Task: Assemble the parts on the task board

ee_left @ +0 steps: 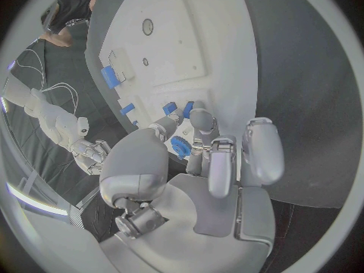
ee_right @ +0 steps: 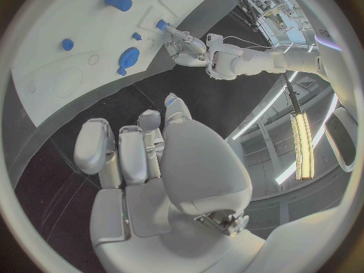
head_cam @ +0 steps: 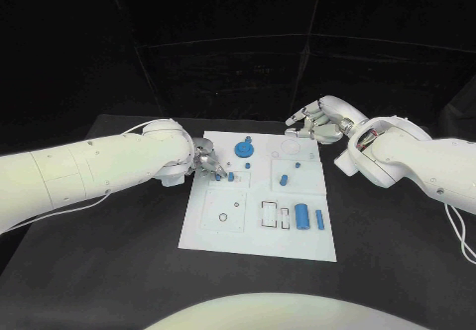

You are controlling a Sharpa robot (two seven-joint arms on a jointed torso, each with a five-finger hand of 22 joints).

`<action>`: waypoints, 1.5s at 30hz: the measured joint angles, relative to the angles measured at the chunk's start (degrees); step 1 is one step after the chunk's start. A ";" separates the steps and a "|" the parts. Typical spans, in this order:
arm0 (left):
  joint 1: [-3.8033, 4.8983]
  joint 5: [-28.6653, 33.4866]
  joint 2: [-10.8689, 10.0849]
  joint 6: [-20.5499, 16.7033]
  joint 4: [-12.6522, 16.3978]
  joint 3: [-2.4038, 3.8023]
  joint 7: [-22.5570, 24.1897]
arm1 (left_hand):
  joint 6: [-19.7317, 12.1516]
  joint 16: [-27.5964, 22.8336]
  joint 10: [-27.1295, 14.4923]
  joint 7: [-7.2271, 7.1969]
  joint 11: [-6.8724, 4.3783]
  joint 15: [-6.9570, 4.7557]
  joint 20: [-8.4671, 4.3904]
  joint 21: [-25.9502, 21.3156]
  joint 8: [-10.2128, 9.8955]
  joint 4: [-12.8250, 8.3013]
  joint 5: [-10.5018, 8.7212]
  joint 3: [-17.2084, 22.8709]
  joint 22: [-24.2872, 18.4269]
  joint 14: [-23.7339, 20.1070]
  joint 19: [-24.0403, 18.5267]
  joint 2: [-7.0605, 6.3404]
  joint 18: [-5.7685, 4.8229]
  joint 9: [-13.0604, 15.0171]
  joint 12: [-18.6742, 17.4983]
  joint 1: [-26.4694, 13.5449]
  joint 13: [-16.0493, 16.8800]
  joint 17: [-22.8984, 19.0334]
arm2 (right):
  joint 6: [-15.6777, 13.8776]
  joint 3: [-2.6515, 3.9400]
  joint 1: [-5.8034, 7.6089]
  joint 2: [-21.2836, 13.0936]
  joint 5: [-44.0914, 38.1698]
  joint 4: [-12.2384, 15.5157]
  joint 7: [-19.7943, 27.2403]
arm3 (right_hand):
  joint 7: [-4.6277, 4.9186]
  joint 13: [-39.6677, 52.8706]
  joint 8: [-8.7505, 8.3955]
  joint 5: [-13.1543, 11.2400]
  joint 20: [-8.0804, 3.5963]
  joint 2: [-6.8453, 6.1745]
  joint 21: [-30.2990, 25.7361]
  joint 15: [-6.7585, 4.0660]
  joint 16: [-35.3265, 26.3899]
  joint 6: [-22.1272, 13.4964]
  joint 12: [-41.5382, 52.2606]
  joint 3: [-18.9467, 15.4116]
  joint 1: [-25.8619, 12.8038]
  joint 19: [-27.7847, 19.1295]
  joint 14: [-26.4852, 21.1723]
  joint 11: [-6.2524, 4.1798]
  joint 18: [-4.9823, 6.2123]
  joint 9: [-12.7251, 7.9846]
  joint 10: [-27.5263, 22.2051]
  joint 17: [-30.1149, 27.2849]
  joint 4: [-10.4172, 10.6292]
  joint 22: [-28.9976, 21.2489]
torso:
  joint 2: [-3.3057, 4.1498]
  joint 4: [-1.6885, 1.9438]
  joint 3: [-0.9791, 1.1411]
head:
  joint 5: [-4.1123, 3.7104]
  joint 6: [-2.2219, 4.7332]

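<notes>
The white task board (head_cam: 223, 234) lies mid-table. My left hand (head_cam: 206, 161) hovers over its far left part. There its thumb and a fingertip (ee_left: 201, 118) are open above a small blue part (head_cam: 218, 176) (ee_left: 187, 109), and a second small part (head_cam: 231, 177) stands just beside it. A round blue gear-like part (head_cam: 245, 148) (ee_right: 127, 57) sits at the far edge. Toward the right lie a blue peg (head_cam: 283, 181), a thick cylinder (head_cam: 301, 216) (ee_left: 111, 77) and a thin one (head_cam: 319, 219). My right hand (head_cam: 318, 120) (ee_right: 144, 151) hangs past the far right corner, fingers curled in with nothing in them.
Empty round and rectangular recesses (head_cam: 269, 214) mark the near half of the board. Black tabletop (head_cam: 119, 261) surrounds the board on every side. A white cable (head_cam: 458, 234) trails from my right arm at the table's right.
</notes>
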 measured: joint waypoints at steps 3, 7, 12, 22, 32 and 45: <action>-0.02 0.09 -0.04 0.02 0.00 -0.01 -0.01 | -0.20 0.00 0.00 0.21 0.00 0.00 0.00 0.00 0.05 0.77 0.00 -1.60 -0.08 0.00 0.00 -1.08 0.00 -0.19 0.00 -1.08 -0.13 0.00 | 0.00 0.00 0.00 -0.01 0.00 0.00 0.00 | 0.00 0.00 0.00 0.00 0.00 0.00 0.00 0.00 0.00 0.00 0.00 0.00 0.00 0.00 0.00 0.00 0.00 0.00 0.00 0.00 0.00 0.00 | -0.01 0.00 0.00 | -0.03 0.02; -0.06 0.36 -0.30 -0.25 0.25 -0.03 -0.02 | -0.32 0.00 -0.22 0.32 0.23 0.00 0.00 0.00 0.05 1.74 0.00 -3.39 -0.15 0.00 0.00 -1.65 0.00 -0.38 0.00 -2.24 -0.25 0.00 | 0.00 0.00 0.00 -0.03 0.00 0.01 0.00 | 0.00 0.00 0.00 0.00 0.00 0.00 0.00 0.00 0.00 0.00 0.00 0.00 0.00 0.00 0.00 0.00 -0.01 0.00 0.00 0.00 0.00 0.00 | -0.01 0.00 0.00 | -0.07 0.07; -0.12 1.40 -1.00 -1.89 0.72 -0.06 0.05 | -1.67 0.00 -1.81 1.02 0.71 0.00 0.00 -0.46 0.09 2.83 0.00 -5.57 -0.47 0.00 0.00 -2.02 0.00 -0.82 -1.50 -2.60 -2.27 0.00 | -0.01 0.00 0.00 -0.05 0.00 0.01 0.00 | 0.00 0.01 0.00 0.00 0.00 0.00 0.00 0.00 0.00 0.00 0.00 0.00 0.00 0.00 0.00 0.00 0.00 0.00 0.00 0.00 0.00 0.00 | -0.01 0.02 -0.01 | -0.14 0.16; -0.15 5.34 -2.38 -7.96 1.42 -0.07 3.03 | -7.08 -0.45 -8.47 3.12 2.59 1.20 1.03 -3.62 -2.90 3.35 0.00 -7.74 -2.94 -0.12 -1.04 -1.49 -0.01 -2.89 -8.11 0.29 -8.71 0.00 | -0.01 0.00 0.00 -0.06 0.00 -0.05 0.02 | 0.00 0.01 0.00 0.00 0.00 0.00 0.00 0.00 0.00 0.00 0.00 0.00 0.00 0.00 0.00 0.00 0.00 0.00 0.00 0.00 0.00 0.01 | -0.02 0.02 -0.01 | -0.22 0.30; -0.16 10.70 -4.43 -14.37 2.69 -0.07 13.78 | -10.95 -14.67 -17.11 6.00 5.28 3.95 3.09 -27.26 -4.23 2.62 0.00 -9.16 -22.98 -2.00 -13.13 -1.17 5.04 -5.19 -13.07 6.11 -12.04 -4.16 | -0.01 0.00 0.00 -0.18 0.00 -0.14 0.04 | 0.00 0.01 0.00 0.00 0.00 0.00 0.00 0.00 0.00 0.00 0.00 0.00 0.00 0.00 0.00 0.00 0.00 0.00 0.00 0.00 0.00 0.01 | -0.02 0.03 0.01 | -0.47 0.54; -0.10 6.53 -0.02 -21.74 1.01 -0.13 32.11 | -12.25 -33.64 -25.59 7.15 7.60 5.63 5.19 -39.21 -9.06 -5.09 0.00 -3.95 -32.20 -11.43 -17.01 -1.29 5.37 -11.03 -23.39 20.95 -21.45 -24.09 | -0.02 0.00 0.00 0.23 0.00 -0.68 0.07 | 0.00 -0.22 0.00 0.23 0.00 0.00 0.00 0.00 -0.24 0.00 0.00 0.00 0.00 0.00 0.00 0.00 0.00 0.00 -0.43 0.00 0.00 -0.10 | 0.04 -0.04 0.01 | -1.05 1.57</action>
